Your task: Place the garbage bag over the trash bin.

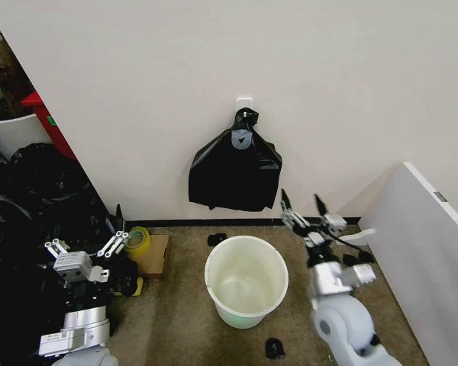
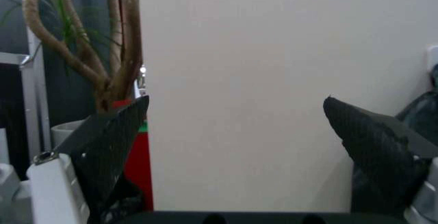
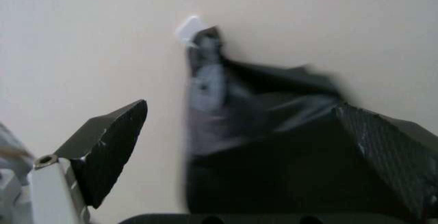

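A black garbage bag hangs from a white wall hook, directly above a cream trash bin standing bare on the carpet, so nothing is fitted yet. The right gripper is raised toward the bag's lower edge, jaws spread and empty, apparently readying a grab. The left gripper waits raised beside a heap of black sacks, jaws also spread
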Tool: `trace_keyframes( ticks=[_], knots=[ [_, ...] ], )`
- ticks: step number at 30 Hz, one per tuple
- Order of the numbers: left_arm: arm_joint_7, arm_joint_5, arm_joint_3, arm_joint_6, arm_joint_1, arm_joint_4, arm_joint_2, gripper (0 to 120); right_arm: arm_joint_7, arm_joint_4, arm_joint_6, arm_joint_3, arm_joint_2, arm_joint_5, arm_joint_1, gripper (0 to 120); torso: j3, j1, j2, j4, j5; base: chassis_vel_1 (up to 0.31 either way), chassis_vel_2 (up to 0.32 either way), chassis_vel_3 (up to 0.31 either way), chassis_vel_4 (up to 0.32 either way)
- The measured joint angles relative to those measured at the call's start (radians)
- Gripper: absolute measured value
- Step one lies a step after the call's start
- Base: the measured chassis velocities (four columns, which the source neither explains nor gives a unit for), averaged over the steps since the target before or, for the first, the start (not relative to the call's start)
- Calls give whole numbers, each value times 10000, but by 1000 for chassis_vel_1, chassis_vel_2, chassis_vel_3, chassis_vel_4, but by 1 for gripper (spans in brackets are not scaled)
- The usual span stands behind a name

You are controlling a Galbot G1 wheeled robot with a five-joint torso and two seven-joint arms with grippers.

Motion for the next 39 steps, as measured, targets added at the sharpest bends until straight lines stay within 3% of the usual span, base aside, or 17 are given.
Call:
trace_keyframes(
  ticks=[3,12,28,31,35,36,39],
  knots=[
    [-125,-12,-22,67,-73,62,-22,100,302,-243,-427,-461,176,1922,1074,100,1,1,0,1,-1,0,0,0,0],
    [-523,-55,-49,239,-225,177,-6,100,1706,-1161,-1418,-880,947,4942,2972,100,0,1,0,-1,0,0,0,0,0],
    [-1182,-80,-72,437,-394,167,147,100,1141,-3637,-1093,-708,2169,4580,4638,98,0,1,0,-1,0,0,0,0,0],
    [-1285,-79,-107,469,-410,132,206,100,1108,-3889,-1063,-704,2250,4401,4748,86,0,1,0,-1,1,0,0,0,0],
    [-1319,-77,-116,482,-411,131,225,100,1072,-4020,-1049,-681,2283,4342,4829,79,0,1,0,-1,0,0,0,0,0],
    [-1356,-69,-120,488,-401,133,251,100,956,-4213,-955,-628,2341,4227,4966,70,0,1,0,0,1,0,0,0,0],
    [-1383,-69,-133,493,-399,140,285,100,869,-4254,-883,-575,2392,4191,5017,62,0,1,0,0,0,0,0,0,0]
  ],
)
